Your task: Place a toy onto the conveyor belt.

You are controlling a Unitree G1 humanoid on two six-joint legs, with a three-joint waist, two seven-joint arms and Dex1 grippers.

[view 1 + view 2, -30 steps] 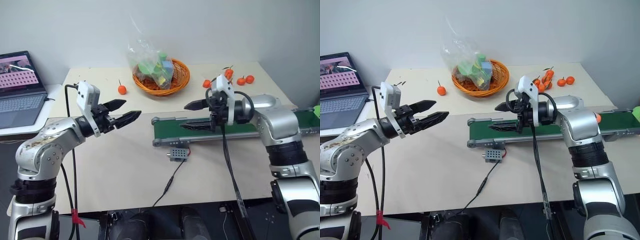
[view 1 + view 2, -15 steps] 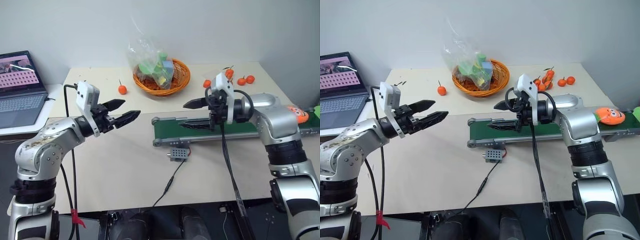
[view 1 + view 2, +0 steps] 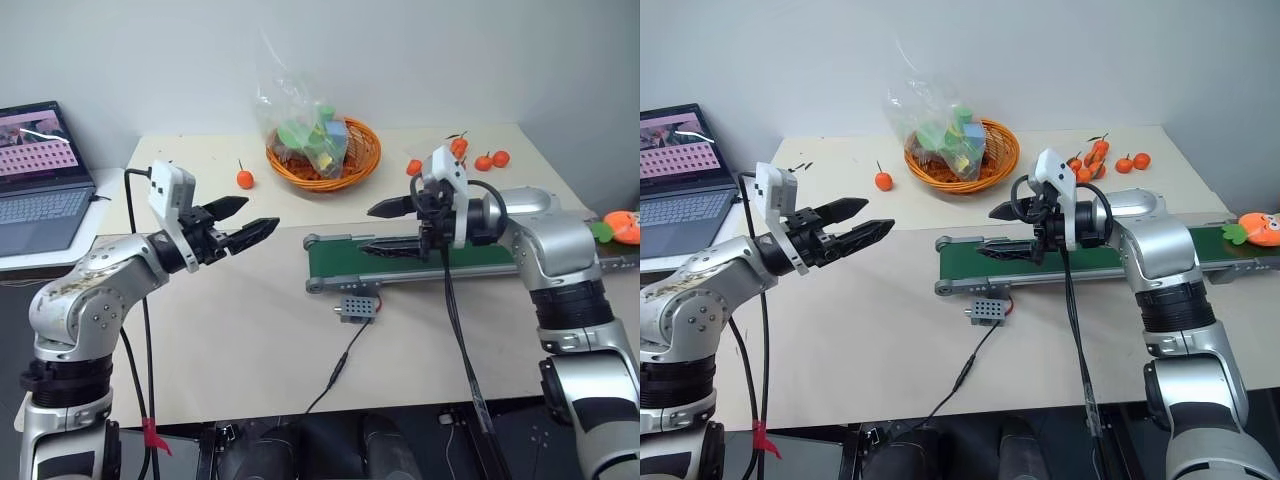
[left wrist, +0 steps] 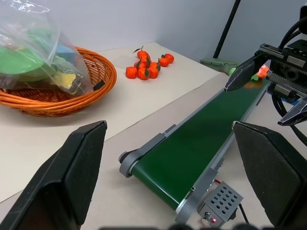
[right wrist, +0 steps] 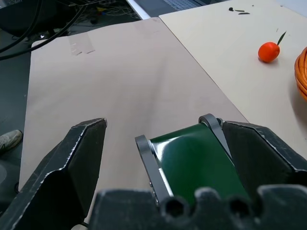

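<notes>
Jaws of both the left gripper [image 3: 250, 218] and right gripper [image 3: 382, 229] stand released and empty, while the toy [image 3: 1258, 228] already lies at the conveyor belt's [image 3: 1080, 263] far right end, so the task looks done

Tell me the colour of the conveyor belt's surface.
Dark green, in a grey metal frame; the conveyor belt shows best in the left wrist view.

No readable text or labels

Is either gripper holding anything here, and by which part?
Nothing is held. Left gripper and right gripper are both open and empty; the toy lies on the belt.
</notes>
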